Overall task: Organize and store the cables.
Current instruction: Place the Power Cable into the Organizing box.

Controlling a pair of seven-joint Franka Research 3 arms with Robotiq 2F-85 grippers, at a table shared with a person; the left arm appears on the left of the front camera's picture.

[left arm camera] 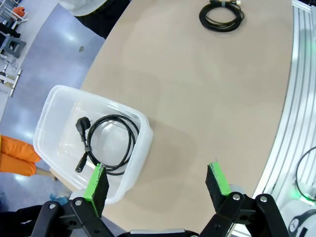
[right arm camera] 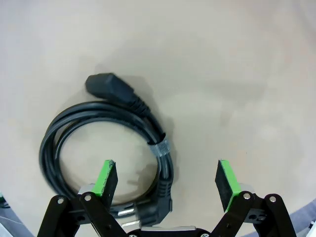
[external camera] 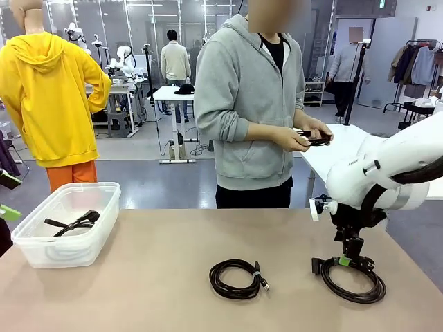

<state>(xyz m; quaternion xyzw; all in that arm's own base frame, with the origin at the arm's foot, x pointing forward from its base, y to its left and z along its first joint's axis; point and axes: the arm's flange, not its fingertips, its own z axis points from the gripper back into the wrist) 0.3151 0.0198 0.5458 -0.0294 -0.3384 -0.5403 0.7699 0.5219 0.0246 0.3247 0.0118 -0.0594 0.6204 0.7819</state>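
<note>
The cables [external camera: 237, 278] are sitting spread across the scene at different stages of being put away. At the far left, the stored cable [left arm camera: 111, 143] is lying coiled flat on the bottom of the clear bin [external camera: 104, 197], which is standing near the table's [external camera: 152, 297] left edge, likely so that the left arm can reach it easily. The left gripper [left arm camera: 157, 167] is hovering above the bin's near corner with its jaws spread wide and nothing between them, so it is carrying nothing. Toward the middle, the middle cable [left arm camera: 221, 16] is resting on the bare tabletop, tied into a round coil and well apart from both grippers, apparently waiting its turn. Behind it, across the table, the person's hands [external camera: 296, 140] are holding a further cable [external camera: 320, 140] at waist height, seemingly winding or tidying it. On the right, the right cable [external camera: 349, 280] is lying coiled on the table directly under the right gripper [right arm camera: 166, 163], whose jaws are standing open and straddling the bound side of the coil, one finger over the loop's inside and one outside. That placement is looking like a set-up for pinching the bundled strands; no grip is made yet.
</note>
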